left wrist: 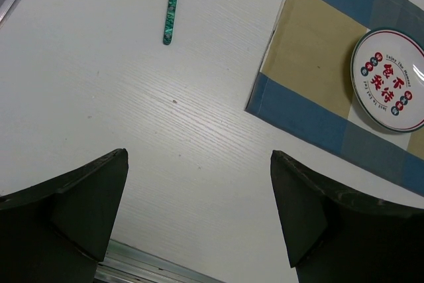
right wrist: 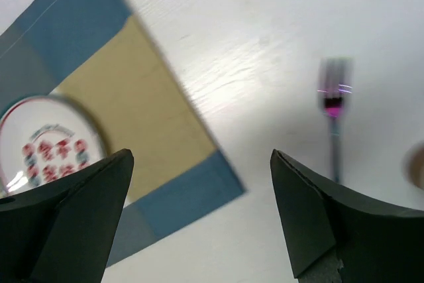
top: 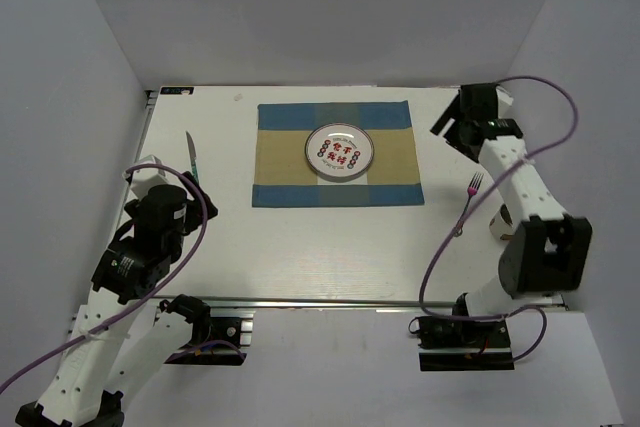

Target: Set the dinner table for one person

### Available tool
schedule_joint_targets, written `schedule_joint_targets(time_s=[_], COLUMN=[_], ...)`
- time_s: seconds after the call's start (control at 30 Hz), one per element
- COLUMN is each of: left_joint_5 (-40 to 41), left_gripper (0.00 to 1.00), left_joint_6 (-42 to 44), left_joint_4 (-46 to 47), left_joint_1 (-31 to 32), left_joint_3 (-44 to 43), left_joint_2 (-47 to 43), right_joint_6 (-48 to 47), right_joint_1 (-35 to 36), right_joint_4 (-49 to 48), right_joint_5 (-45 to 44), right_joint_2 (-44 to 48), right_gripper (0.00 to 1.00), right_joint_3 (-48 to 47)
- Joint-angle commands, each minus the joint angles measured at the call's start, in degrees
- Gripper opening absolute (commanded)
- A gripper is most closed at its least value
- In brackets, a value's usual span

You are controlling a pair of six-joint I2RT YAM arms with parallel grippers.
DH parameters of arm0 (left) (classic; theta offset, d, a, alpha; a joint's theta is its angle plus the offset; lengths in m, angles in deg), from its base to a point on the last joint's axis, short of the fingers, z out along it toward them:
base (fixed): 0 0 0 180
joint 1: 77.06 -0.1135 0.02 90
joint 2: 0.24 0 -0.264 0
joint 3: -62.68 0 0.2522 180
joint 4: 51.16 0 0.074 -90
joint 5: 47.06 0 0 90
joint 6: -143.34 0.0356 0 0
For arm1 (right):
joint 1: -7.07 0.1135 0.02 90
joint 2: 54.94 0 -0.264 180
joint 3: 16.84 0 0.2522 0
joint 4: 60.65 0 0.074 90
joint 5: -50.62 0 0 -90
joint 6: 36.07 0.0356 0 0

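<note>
The white dinner table (top: 320, 247) carries a blue-and-tan checked placemat (top: 290, 157) with a small printed plate (top: 340, 149) on it. A green-handled knife (top: 191, 159) lies on the table left of the placemat. A fork (top: 470, 197) with a pink spot lies to the right of it. My left gripper (top: 165, 187) is open and empty near the knife, which shows at the top of the left wrist view (left wrist: 171, 14). My right gripper (top: 455, 132) is open and empty above the table between the placemat's right edge and the fork (right wrist: 333, 130).
A silver rail (top: 330, 300) runs along the table's near edge. A beige round object (top: 500, 219), partly hidden by the right arm, stands right of the fork. Grey walls close in the left, far and right sides.
</note>
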Motion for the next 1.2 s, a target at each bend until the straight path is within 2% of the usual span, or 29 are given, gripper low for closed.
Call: schedule_joint_targets(time_s=[0.0, 0.13, 0.3, 0.5, 0.93, 1.0, 1.17], left_joint_5=[-0.81, -2.12, -4.15, -5.11, -4.33, -4.15, -4.15], left_gripper=[0.98, 0.98, 0.98, 0.98, 0.98, 0.98, 0.98], left_joint_6=[0.81, 2.12, 3.27, 3.97, 3.71, 3.62, 3.62], left_joint_4=[1.19, 2.24, 2.85, 3.47, 3.21, 3.12, 3.03], left_joint_1=[-0.33, -0.33, -0.33, -0.33, -0.33, -0.33, -0.33], left_joint_3=[0.46, 0.90, 0.73, 0.90, 0.90, 0.90, 0.90], left_joint_2=[-0.37, -0.28, 2.26, 2.62, 2.53, 2.53, 2.71], right_joint_6=[1.22, 3.77, 7.03, 9.32, 2.99, 2.64, 2.02], right_joint_1=[-1.16, -2.74, -5.12, -8.46, -12.59, -13.12, -13.38], right_joint_4=[8.63, 10.56, 11.46, 11.19, -3.57, -4.63, -7.09], right_joint_5=[-16.12, -21.41, -23.53, -24.67, -18.43, -17.20, -16.75], right_joint_2=[7.28, 14.75, 17.31, 14.94, 8.62, 7.38, 6.76], right_gripper=[0.89, 0.89, 0.89, 0.89, 0.88, 0.86, 0.68], right_joint_3=[6.49, 12.66, 17.58, 20.58, 26.12, 26.56, 26.82])
